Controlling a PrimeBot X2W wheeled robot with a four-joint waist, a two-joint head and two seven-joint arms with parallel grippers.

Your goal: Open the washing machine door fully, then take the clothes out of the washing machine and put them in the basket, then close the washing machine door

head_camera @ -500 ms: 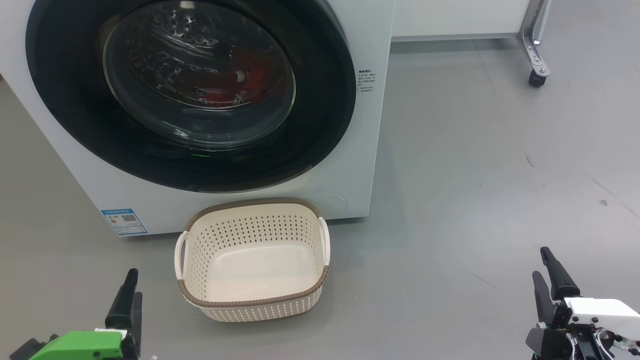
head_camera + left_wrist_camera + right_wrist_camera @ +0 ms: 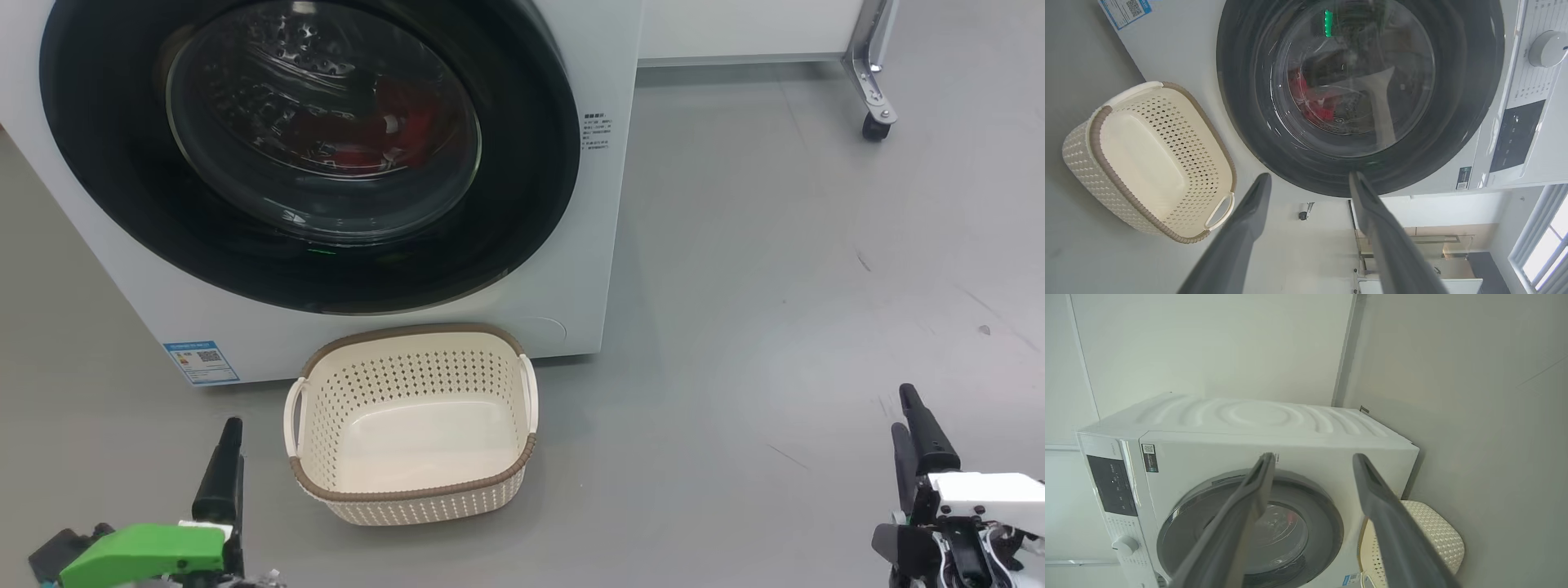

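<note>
The white washing machine stands ahead with its black-rimmed round door closed. Red clothes show through the glass inside the drum. On the floor just in front of the machine rests the empty cream basket. My left gripper hangs low at the basket's left, open and empty; in the left wrist view its fingers point at the door, with the basket to one side. My right gripper is far to the right, open and empty, and its wrist view looks at the whole machine.
Grey floor spreads wide to the right of the machine. A white cabinet on a metal leg with a caster stands at the back right. A blue label sticker sits low on the machine's front. The control panel and knob are in the left wrist view.
Both grippers have shifted slightly rightward and the left one has risen a little. The door, clothes and basket are as before.
</note>
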